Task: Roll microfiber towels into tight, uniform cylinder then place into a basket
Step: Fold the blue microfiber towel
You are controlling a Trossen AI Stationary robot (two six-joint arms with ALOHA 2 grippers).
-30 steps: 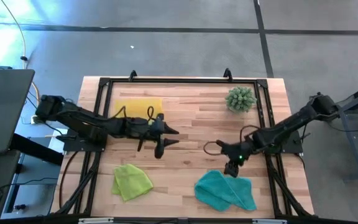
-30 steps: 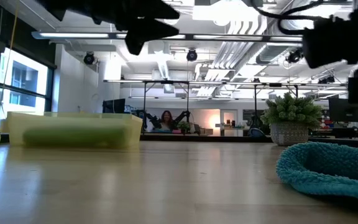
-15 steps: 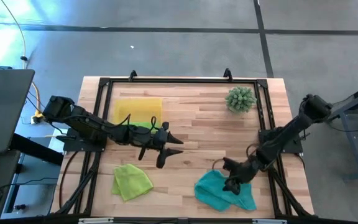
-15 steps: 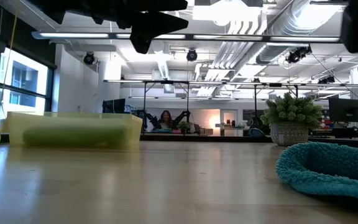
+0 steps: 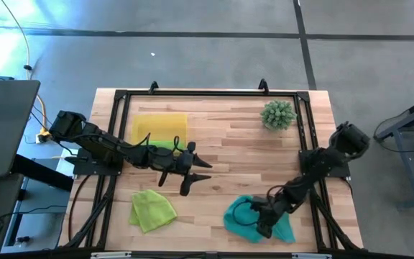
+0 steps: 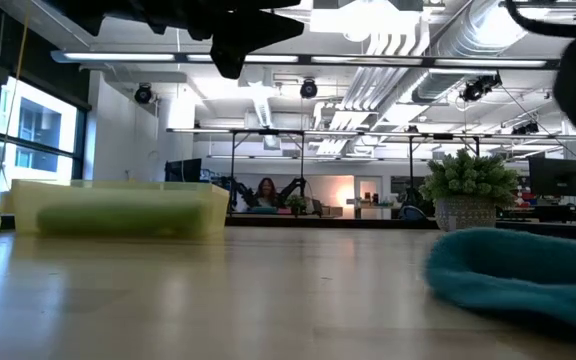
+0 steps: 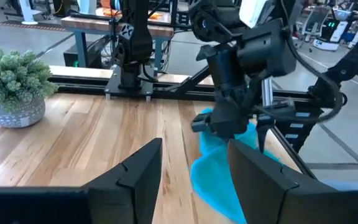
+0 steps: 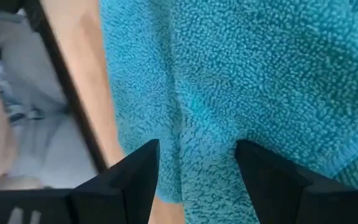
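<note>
Fingers of my right hand (image 5: pixel 259 224) stand apart, pressed down on the teal towel (image 5: pixel 241 213). My left hand (image 5: pixel 192 171) hangs spread near the basket (image 5: pixel 144 124).

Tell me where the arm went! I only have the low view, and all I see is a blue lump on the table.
Observer: The right end effector is directly over that lump, which is the teal towel.
Operator: Is it squeezing it?
Observer: No. The right wrist view shows its fingers apart, with towel between them.
Operator: Any more towels to roll?
Observer: Yes, a lime towel lies unrolled to the teal one's left.
</note>
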